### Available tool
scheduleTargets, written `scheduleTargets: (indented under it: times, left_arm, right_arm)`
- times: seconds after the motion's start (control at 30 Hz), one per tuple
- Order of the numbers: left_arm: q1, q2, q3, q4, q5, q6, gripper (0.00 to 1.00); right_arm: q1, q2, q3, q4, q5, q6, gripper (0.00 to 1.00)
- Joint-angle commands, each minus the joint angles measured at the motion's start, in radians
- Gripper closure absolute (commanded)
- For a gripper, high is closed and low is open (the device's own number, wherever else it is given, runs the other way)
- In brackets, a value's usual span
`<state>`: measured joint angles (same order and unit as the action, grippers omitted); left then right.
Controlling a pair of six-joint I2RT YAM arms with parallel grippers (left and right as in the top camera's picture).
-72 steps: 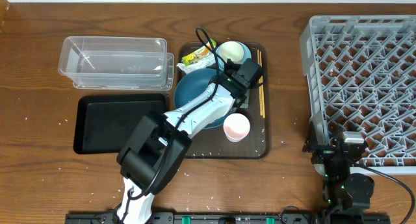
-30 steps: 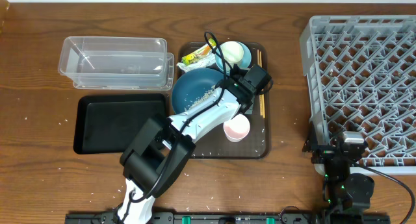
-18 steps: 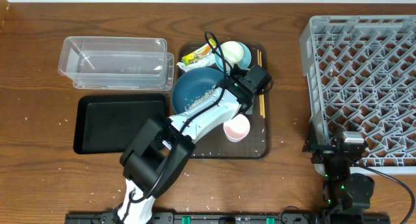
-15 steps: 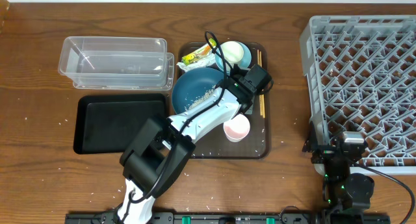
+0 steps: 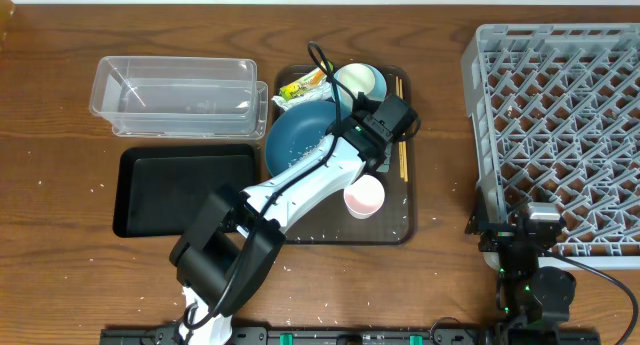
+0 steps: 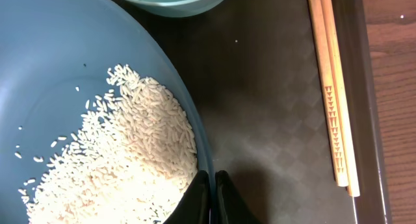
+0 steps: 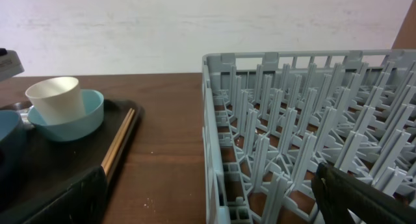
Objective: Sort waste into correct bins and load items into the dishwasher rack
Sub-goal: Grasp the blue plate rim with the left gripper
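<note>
On the dark brown serving tray [image 5: 395,223] sits the wide dark blue dish [image 5: 295,135], holding a heap of white rice [image 6: 130,159]. At the dish's rim the left end effector [image 6: 212,197] is clenched, fingers pressed together; whether the rim is pinched between them I cannot tell. Chopsticks [image 6: 335,100] lie along the tray's edge. Far off on the bench [image 5: 60,275], beside the grey rack [image 5: 560,105], the right end effector [image 7: 214,197] stands released.

White rice grains [image 6: 123,159] lie heaped in the dark blue dish [image 6: 45,68].
</note>
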<state>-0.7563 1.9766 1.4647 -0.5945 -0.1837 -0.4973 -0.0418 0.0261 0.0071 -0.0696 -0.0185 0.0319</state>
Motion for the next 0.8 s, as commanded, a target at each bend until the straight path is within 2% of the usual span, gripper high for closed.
scheduleTargets:
  times: [0.0,0.33,0.77]
  left_arm:
    - [0.004,-0.024,0.01,-0.003,-0.013,0.002,0.94]
    - [0.004,-0.064,0.01,-0.033,-0.097,0.003,0.94]
    - [0.005,-0.15,0.01,-0.053,-0.1,0.017,0.94]
  right_arm:
    - [0.0,0.0,-0.002,-0.003,0.003,-0.011,0.01]
    - [0.0,0.0,-0.002,-0.003,0.003,-0.011,0.01]
    - [0.0,0.0,-0.002,-0.003,0.003,-0.011,0.01]
